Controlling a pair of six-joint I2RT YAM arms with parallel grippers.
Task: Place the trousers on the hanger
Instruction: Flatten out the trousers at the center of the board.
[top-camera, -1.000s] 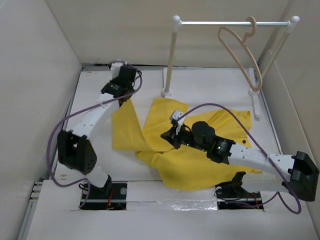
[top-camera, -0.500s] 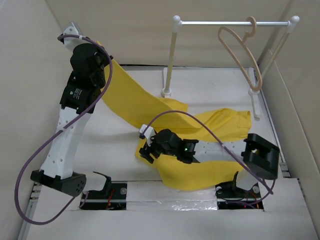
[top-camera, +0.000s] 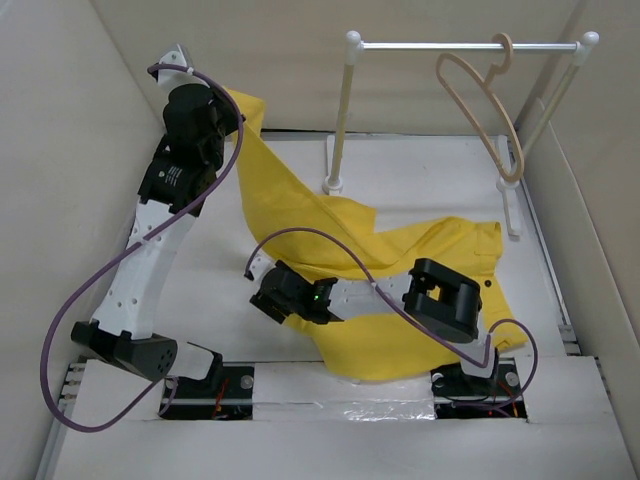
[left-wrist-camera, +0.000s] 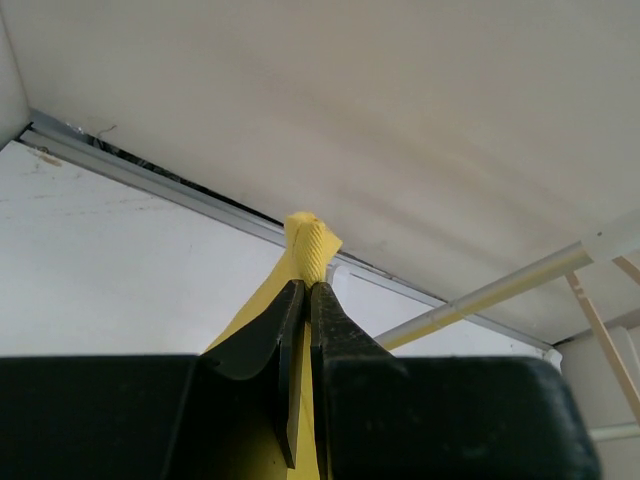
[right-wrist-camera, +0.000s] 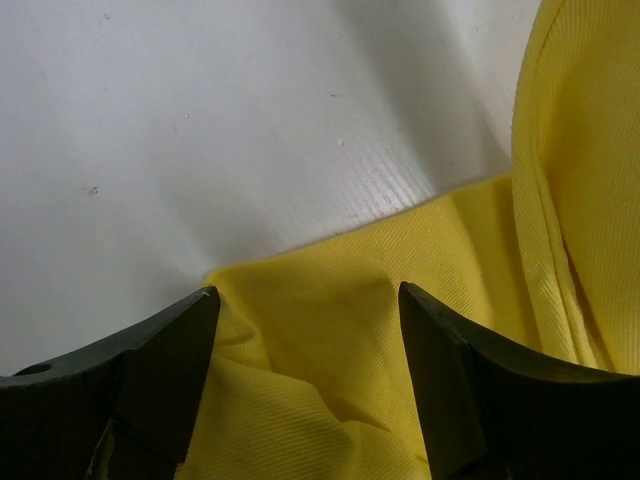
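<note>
Left gripper (left-wrist-camera: 306, 290) pinches the trousers (top-camera: 300, 215) aloft, right gripper (right-wrist-camera: 308, 292) gapes over a hem; hanger (top-camera: 487, 105) hangs bare, so draping's all ahead.

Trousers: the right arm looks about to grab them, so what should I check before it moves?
1. Left gripper jaws shut on a corner of the trousers: ok.
2. Right gripper jaws open, straddling a cloth edge on the table: ok.
3. Hanger hooked on the rail, free of cloth: ok.
4. Only one cloth layer between the right jaws: cannot tell.
5. Trousers lifted off the table: not ok, most of the cloth lies on it.
</note>
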